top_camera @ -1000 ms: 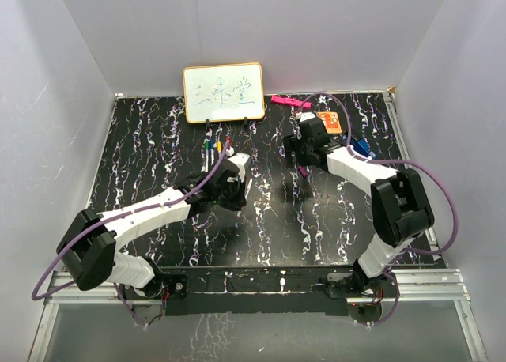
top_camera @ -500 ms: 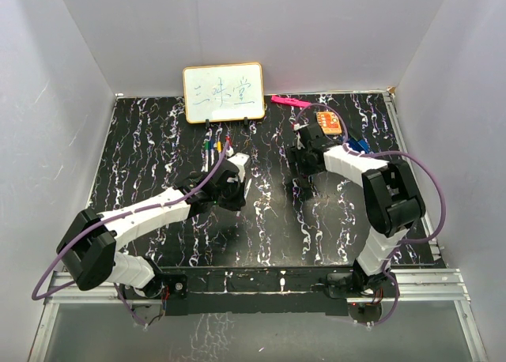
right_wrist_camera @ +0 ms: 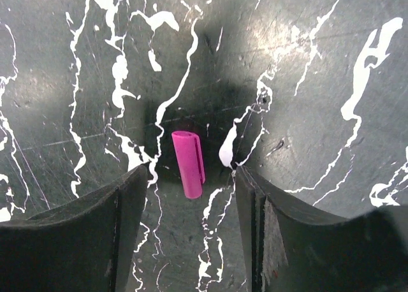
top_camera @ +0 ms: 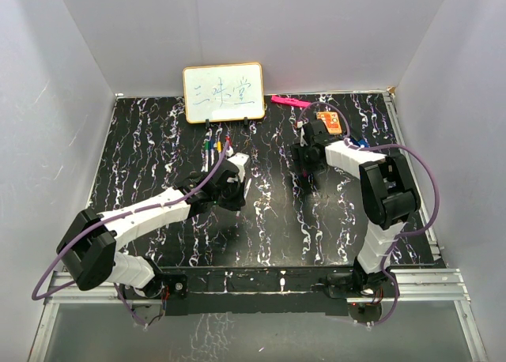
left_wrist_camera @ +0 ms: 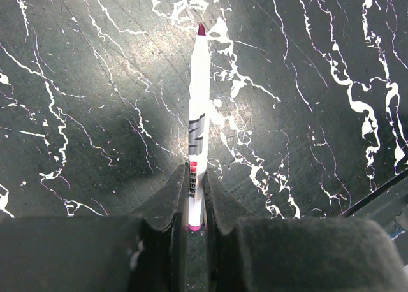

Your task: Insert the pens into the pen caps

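Pink cap lies flat on the table, between the fingers of the right gripper and touching neither. That gripper is spread wide and holds nothing.

Change vs a second ago: the right elbow now sits tucked in closer to the middle, and the wrist sits a bit further forward and more squarely over the cap. The last half second shows only a small correction. I read that as the approach being done and the arm lined up for a pinch. The fingers are already closing, but haven't reached the cap yet.

Left side shows no change across the three top views. The left gripper is clamped on the back end of a white pen. The pen's dark red tip points away from the wrist, out over the table, and looks clear of the surface, though I can't be sure.

The tip colour looks close to the cap's, but I can't confirm a match.

The two grippers are well apart in the top view. So next I see the right gripping the cap, then the two meeting. No pen is capped yet as far as I see.

A few more pens lie by the foot of the whiteboard, too small to tell whether they're capped.
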Controlling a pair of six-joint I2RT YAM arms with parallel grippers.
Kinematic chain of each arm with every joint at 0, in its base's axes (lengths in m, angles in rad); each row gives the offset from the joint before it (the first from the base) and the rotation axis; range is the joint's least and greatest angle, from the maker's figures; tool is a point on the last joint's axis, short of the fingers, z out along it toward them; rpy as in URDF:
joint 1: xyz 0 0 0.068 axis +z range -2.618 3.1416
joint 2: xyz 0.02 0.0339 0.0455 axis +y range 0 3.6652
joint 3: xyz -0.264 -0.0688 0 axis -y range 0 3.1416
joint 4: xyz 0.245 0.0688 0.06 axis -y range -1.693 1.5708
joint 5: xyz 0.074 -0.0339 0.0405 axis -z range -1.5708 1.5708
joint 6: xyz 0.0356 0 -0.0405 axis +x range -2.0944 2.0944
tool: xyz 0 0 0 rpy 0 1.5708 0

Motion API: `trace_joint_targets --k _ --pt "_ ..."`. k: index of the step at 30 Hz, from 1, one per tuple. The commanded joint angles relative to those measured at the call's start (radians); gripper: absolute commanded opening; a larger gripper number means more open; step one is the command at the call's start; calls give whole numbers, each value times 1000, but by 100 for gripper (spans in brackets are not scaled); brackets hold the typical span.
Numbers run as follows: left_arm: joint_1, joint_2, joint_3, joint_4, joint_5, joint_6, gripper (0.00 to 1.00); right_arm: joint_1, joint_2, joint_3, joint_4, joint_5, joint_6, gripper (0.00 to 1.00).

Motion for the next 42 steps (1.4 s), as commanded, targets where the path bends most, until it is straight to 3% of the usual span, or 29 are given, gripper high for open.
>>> trace_joint_targets --k 1,15,26,35,42 --pt "1 -5 8 3 -11 7 0 -10 15 64 18 -27 -19 54" --pt "1 -4 10 5 -16 3 0 -8 51 32 -30 -12 8 44" --pt "1 -4 16 0 -20 6 0 -8 114 54 -92 4 13 26" --pt "1 24 28 -5 -20 16 0 31 137 47 -111 60 10 23" --pt "2 19 29 -8 -29 19 0 69 177 52 -135 100 7 13"
